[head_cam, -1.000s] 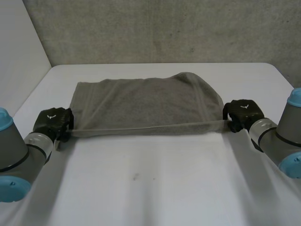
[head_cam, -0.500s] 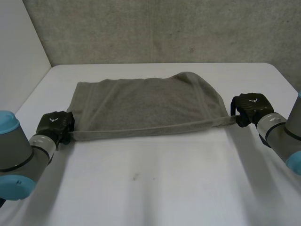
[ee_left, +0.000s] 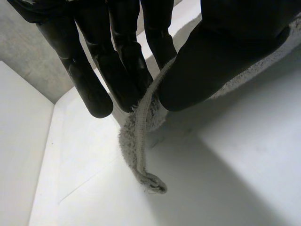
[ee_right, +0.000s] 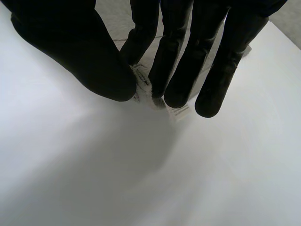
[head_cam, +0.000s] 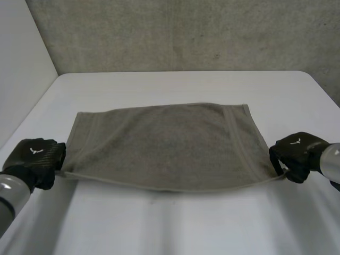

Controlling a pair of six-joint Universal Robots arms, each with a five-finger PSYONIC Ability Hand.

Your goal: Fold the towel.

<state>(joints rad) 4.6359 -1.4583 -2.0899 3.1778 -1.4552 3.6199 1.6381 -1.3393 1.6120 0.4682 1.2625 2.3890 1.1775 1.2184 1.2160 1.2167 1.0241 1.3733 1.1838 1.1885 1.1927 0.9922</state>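
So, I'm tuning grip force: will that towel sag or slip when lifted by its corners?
Probably floppy: the towel bows along its near edge between the left hand and right hand. Likely light, since mere pinches hold its corners.

Soft, diffuse light from overhead, moderately bright. White counter (head_cam: 175, 228) washes out pale, with mild glare toward its front edge. The towel (head_cam: 164, 143) throws a faint, soft-edged shadow along its near edge. Black left hand (ee_left: 117, 56) and right hand (ee_right: 70, 52) read as near-silhouettes.
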